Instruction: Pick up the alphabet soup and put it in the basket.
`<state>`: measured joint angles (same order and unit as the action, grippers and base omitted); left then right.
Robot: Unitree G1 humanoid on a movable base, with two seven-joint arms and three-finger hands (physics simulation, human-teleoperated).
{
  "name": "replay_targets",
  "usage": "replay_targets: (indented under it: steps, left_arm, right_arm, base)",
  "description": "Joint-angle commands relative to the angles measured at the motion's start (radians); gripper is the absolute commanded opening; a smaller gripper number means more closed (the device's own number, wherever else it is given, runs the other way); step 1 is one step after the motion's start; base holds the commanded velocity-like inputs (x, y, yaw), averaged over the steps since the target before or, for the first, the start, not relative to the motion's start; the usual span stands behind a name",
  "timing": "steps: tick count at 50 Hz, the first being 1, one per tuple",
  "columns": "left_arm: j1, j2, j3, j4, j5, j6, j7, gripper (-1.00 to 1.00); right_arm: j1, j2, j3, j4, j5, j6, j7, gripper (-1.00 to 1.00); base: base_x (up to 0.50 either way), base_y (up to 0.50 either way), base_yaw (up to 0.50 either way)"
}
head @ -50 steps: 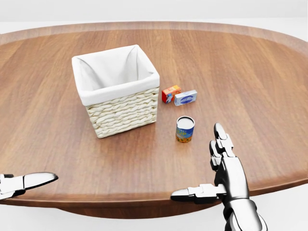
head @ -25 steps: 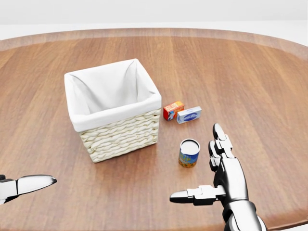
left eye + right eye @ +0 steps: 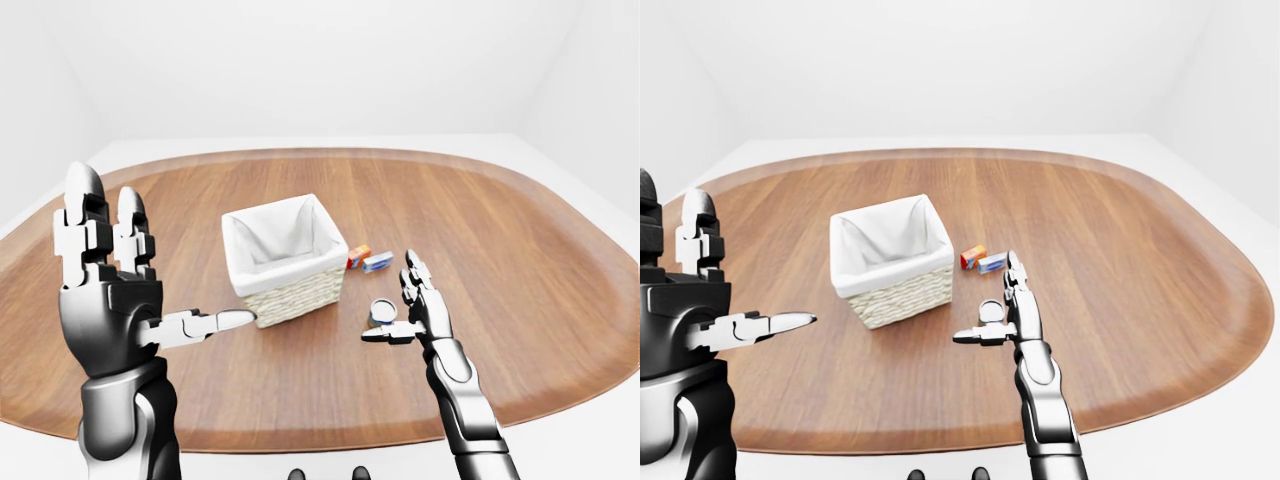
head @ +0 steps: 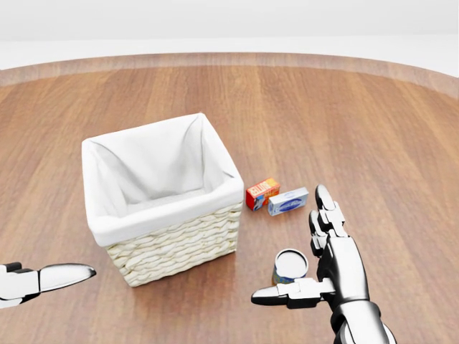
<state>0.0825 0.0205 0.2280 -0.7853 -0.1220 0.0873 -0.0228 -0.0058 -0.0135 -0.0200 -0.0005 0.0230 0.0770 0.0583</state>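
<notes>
Your right hand (image 4: 326,269) has its fingers spread, just beside the alphabet soup (image 4: 290,266) standing on the tabletop (image 4: 373,129) right of the basket (image 4: 163,201). Your left hand (image 3: 105,290) is raised, fingers also spread.

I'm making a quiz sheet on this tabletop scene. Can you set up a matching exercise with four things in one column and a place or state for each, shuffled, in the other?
Things:
1. basket
2. soup can
3. red box
4. right hand

Descriptions, as seen in the head view:
A. open, thumb stretched out below the can
B. lined with white cloth, nothing visible inside
C. lying beside a small blue and white box
D. upright on the table, right of the basket

Pairs: 1-B, 2-D, 3-C, 4-A
</notes>
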Motion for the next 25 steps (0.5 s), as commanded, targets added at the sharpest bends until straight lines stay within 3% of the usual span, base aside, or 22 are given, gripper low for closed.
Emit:
replay_targets:
  steps: [1, 18, 21, 23, 25]
  left_arm:
    - [0.005, -0.004, -0.004, -0.005, 0.003, 0.000, -0.003, 1.00]
    - [0.000, -0.003, -0.013, -0.022, 0.005, 0.000, 0.004, 1.00]
    - [0.002, -0.004, -0.014, -0.026, 0.006, 0.000, 0.003, 1.00]
    - [0.008, -0.006, -0.019, -0.014, 0.012, 0.000, 0.000, 1.00]
    - [0.009, -0.006, -0.017, -0.014, 0.012, 0.000, -0.001, 1.00]
  right_arm:
    - [0.002, 0.001, 0.001, -0.003, 0.000, 0.001, 0.001, 1.00]
    - [0.001, 0.001, 0.003, 0.000, 0.002, -0.003, 0.010, 1.00]
    - [-0.002, 0.001, 0.003, 0.010, -0.001, -0.009, 0.007, 1.00]
    - [-0.012, 0.002, -0.006, 0.034, -0.006, -0.044, -0.013, 1.00]
    - [-0.016, 0.000, -0.007, 0.043, -0.004, -0.046, -0.012, 1.00]
  base:
    - [0.31, 0.00, 0.00]
    - [0.31, 0.00, 0.00]
    - [0.31, 0.00, 0.00]
    - [0.00, 0.00, 0.00]
    - [0.00, 0.00, 0.00]
